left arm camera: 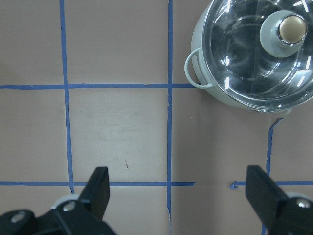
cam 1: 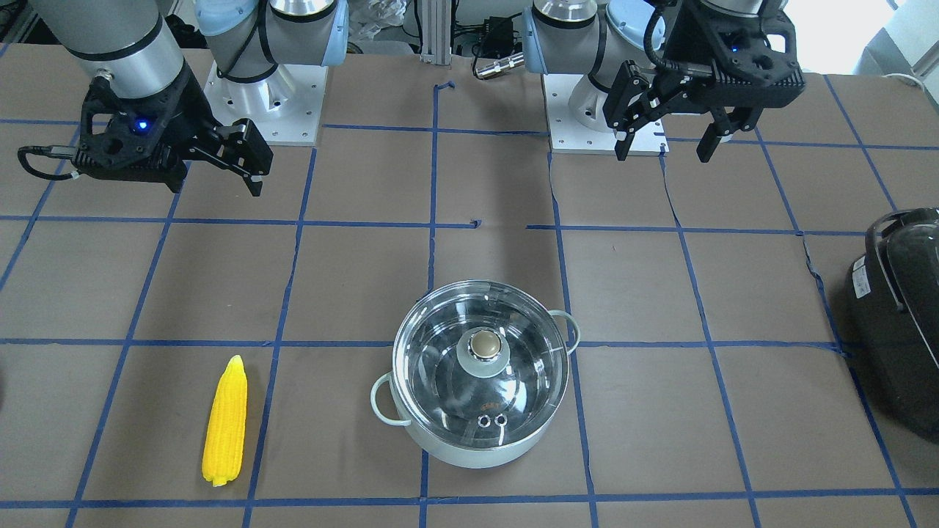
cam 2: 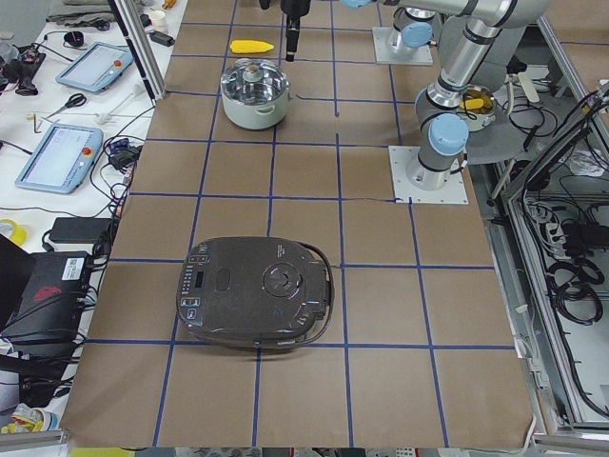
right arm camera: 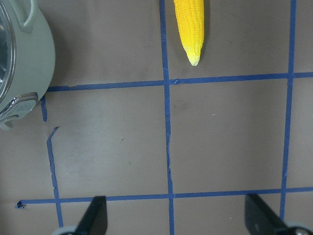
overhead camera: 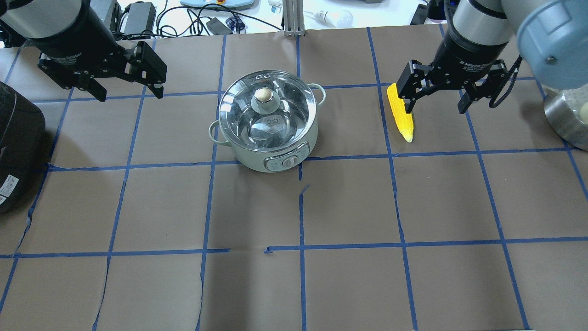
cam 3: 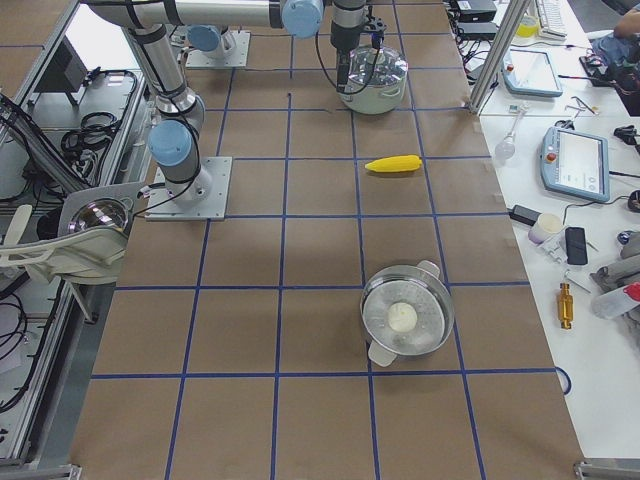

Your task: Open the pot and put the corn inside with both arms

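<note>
The pale mint-green pot stands mid-table with its glass lid on and a brass-coloured knob on top; it also shows in the left wrist view. The yellow corn lies flat on the table to the pot's right side, tip toward the robot. My left gripper is open and empty, in the air left of the pot. My right gripper is open and empty, in the air beside the corn; one finger hides part of the cob from overhead.
A black appliance with a wire handle sits at the table's left end. An open steel pot with a round white object inside stands at the right end. Blue tape lines grid the brown table.
</note>
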